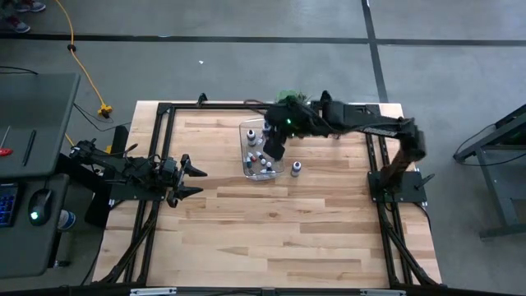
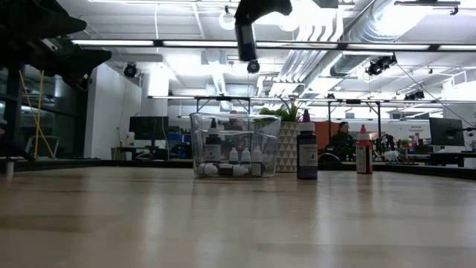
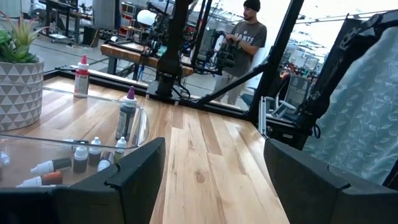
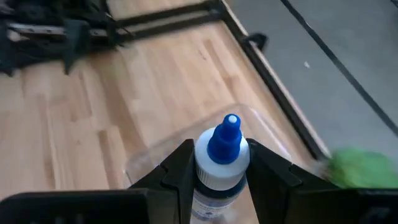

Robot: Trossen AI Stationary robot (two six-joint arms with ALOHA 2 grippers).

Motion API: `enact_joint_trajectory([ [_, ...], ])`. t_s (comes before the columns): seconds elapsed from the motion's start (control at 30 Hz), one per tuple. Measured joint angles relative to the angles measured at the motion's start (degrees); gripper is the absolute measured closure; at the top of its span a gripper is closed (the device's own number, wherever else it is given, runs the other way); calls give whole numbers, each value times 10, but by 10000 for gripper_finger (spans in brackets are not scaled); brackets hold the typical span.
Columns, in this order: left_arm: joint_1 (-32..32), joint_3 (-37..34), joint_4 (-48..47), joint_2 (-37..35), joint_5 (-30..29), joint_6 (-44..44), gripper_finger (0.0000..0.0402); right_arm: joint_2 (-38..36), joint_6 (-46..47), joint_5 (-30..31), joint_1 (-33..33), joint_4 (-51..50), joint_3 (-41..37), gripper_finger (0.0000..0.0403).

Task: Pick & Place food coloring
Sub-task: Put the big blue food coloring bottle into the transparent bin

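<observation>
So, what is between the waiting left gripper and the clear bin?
Only bare wood of the table between left gripper and bin, in the high view.

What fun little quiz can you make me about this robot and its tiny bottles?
1. True or false: the right end effector is squeezing a blue-capped bottle.
2. What clear thing holds bottles?
A) bin B) bowl C) bag
3. How many bottles stand on the table outside it in the low view?

Key: 1 true. 2 A. 3 two: a purple-capped bottle and a red-capped bottle.
</observation>
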Motion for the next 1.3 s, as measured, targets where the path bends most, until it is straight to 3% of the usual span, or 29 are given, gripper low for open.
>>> enact_joint_trajectory([
  [0.2, 0, 0, 0, 0, 0, 0, 130, -87, 28, 8, -9, 244, -255, 292],
  [0.43, 0, 0, 0, 0, 0, 0, 130, -89, 63, 60, -24, 408, -405, 292],
  [0.63, 0, 0, 0, 0, 0, 0, 130, -34, 81, 106, -30, 443, -414, 292],
  [0.93, 0, 0, 0, 0, 0, 0, 130, 76, 112, 111, -35, 464, -353, 292],
  [1.3, 0, 0, 0, 0, 0, 0, 130, 121, 129, 134, -35, 473, -346, 292],
])
